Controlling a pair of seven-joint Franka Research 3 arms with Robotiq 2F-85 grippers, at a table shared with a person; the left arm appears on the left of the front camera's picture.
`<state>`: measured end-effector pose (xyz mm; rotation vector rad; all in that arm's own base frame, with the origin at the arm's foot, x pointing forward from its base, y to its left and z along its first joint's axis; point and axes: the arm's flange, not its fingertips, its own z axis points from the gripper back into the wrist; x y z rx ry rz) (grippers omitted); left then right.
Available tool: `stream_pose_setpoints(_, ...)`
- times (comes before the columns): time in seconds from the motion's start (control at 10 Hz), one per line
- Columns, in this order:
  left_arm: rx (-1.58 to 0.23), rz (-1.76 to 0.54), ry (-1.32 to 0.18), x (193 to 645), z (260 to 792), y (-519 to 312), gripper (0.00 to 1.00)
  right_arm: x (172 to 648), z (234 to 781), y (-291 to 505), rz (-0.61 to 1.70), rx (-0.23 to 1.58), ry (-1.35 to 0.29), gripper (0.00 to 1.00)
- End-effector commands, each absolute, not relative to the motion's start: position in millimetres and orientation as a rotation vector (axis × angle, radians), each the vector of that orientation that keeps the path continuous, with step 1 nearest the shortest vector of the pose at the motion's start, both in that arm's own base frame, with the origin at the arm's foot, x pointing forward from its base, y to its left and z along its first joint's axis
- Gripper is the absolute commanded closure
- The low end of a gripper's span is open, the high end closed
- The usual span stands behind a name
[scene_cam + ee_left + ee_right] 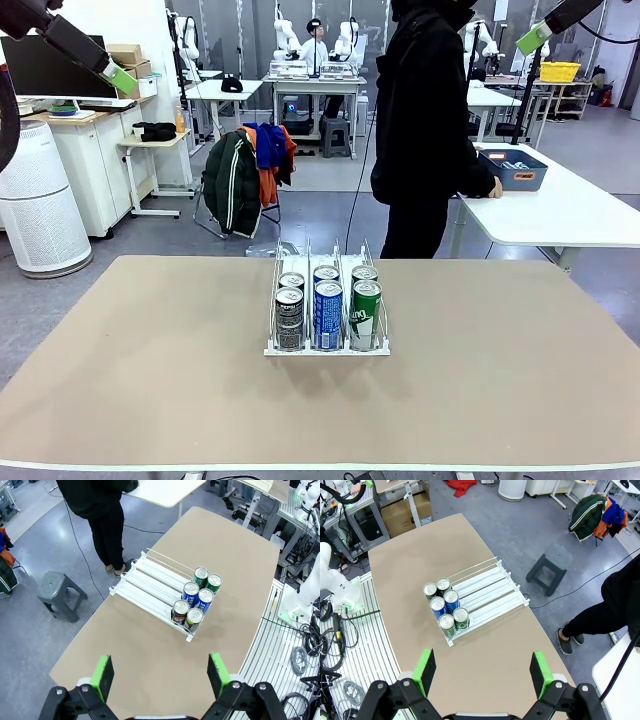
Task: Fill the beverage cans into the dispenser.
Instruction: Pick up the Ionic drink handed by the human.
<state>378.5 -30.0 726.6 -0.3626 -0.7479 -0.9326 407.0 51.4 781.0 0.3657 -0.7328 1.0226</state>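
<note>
Both grippers are up high and spread wide, nothing in either. The left gripper [160,674] shows its green pads [102,675] far apart at the bottom of the left wrist picture. The right gripper [482,674] looks the same at the bottom of the right wrist picture.

The table [150,380] fills the lower half of the front picture. At top centre the person [425,110] stands just past its far edge, one hand [493,187] on a second table [580,215] at the right, near a blue tub [512,168]. If I reach across for a handover while they are turned away, I risk a bump.

The dispenser [327,351] sits dead centre. It looks light to me, so a nudge from a descending finger could slide it or skew its lanes.

Six cans [328,313] stand in two rows of three at its near end: black-grey, blue and green. The lanes behind them are bare.

The rails [150,582] are the tight spot. With jaws this wide, I judge a finger could snag a thin rail or tip a neighbouring can as I lower one in.
</note>
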Motion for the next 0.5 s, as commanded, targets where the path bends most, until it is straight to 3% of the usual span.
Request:
stream_pose_setpoints(0.0,-0.364,-0.936,-0.747,378.0,726.4,-30.8,0.00,407.6,780.8,52.4,1.025,0.377,-0.734,0.00)
stream_pose_setpoints(0.4,-0.364,-0.936,-0.747,378.0,726.4,-30.8,0.00,407.6,780.8,52.4,1.025,0.377,-0.734,0.00)
